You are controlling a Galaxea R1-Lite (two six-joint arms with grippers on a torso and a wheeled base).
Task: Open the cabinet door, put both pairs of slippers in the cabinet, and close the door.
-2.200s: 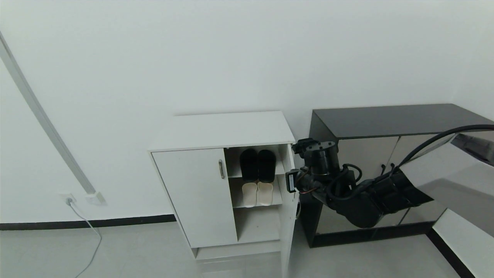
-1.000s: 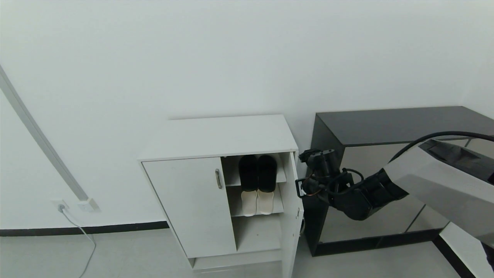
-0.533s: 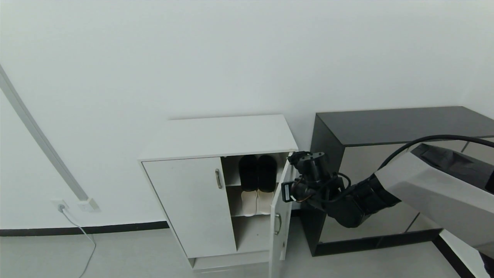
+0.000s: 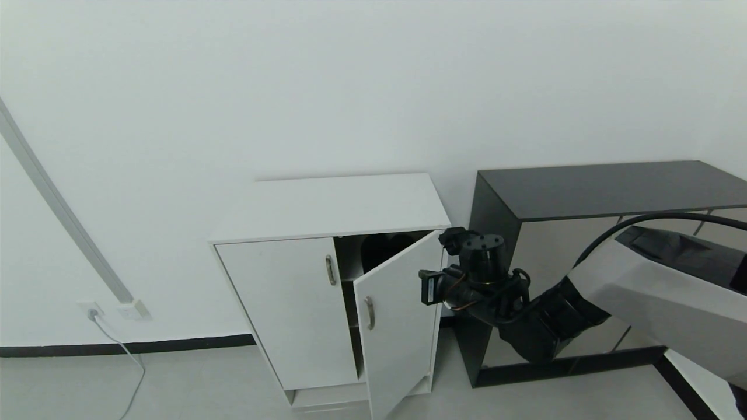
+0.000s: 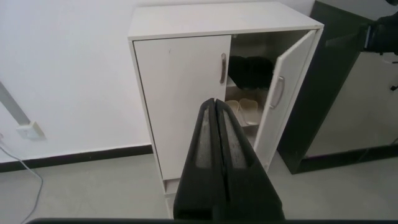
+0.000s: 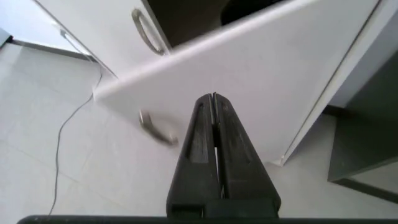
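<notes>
**Half-shut cabinet door [image 4: 397, 315], arm squeezed beside it**

The fingers [image 6: 200, 127] of the right gripper [image 6: 213, 98] are pressed together, holding nothing. Their tips are at the outer face of the cabinet door, toward its hinge side; contact cannot be made out. Inside, black slippers [image 5: 249, 70] lie above cream slippers [image 5: 242, 111]. Pushing so near the hinge, the tips may skid across the smooth panel, or the door may rebound and end up ajar. The black sideboard [image 4: 583, 192] just right of the cabinet [image 4: 338, 201] crowds the arm. The floor [image 4: 175, 379] nearer and to the left is open. The left gripper [image 5: 216, 102], fingers together, hangs well back.
</notes>
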